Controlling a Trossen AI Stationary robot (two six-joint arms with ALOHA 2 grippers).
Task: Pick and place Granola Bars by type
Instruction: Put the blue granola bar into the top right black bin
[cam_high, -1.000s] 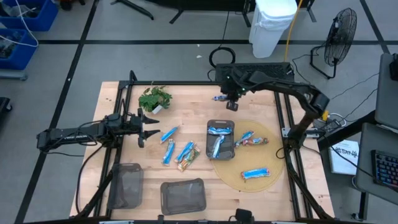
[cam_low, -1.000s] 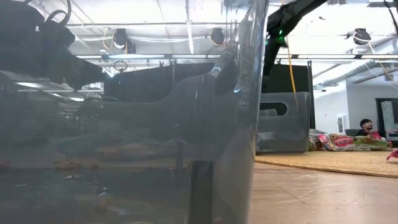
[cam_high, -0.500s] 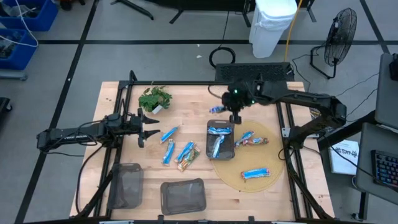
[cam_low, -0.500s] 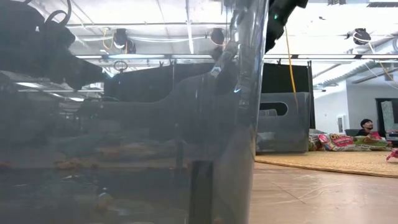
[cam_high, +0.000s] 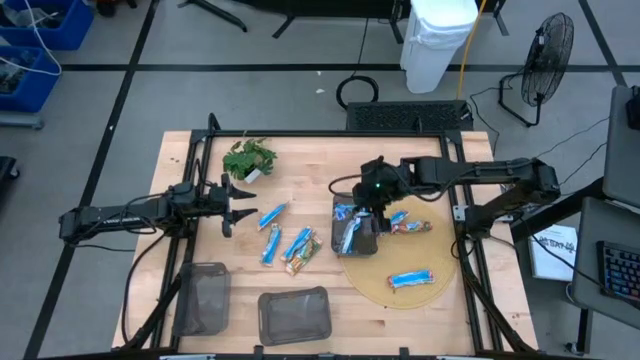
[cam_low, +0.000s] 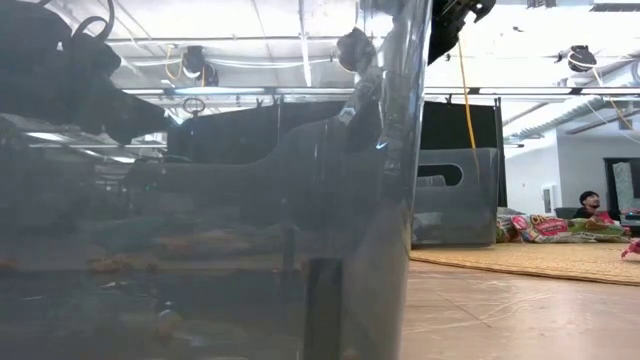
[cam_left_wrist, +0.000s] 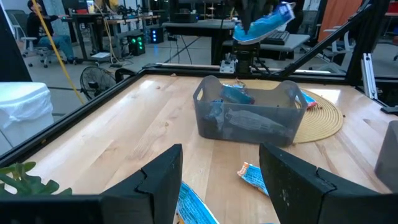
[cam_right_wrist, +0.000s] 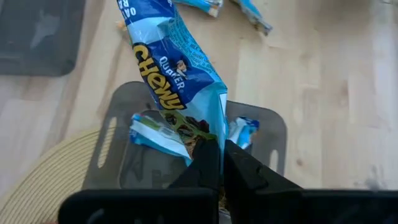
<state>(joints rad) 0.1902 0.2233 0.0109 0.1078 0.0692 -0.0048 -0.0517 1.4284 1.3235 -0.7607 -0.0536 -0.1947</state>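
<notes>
My right gripper hangs above the far end of the grey bin, shut on a blue and white granola bar. The bin stands on the edge of a round woven mat and holds a few blue bars. Several more bars lie flat on the wood, blue ones and a brownish one. Three lie on the mat. My left gripper waits open at the table's left, apart from everything. My right gripper pinches the blue and white bar by one end of its wrapper between the two fingers, coming from above. The bar is lifted clear over the bin and sticks out sideways from the fingers, tilted.
Two dark see-through plastic trays sit at the near edge. A leafy sprig lies at the far left. A black frame rims the table. A dark tray wall fills most of the low view.
My right gripper has travelled from the table's far edge toward the near edge, carrying the blue bar, and now hangs over the grey bin. It has stayed shut on the bar throughout.
</notes>
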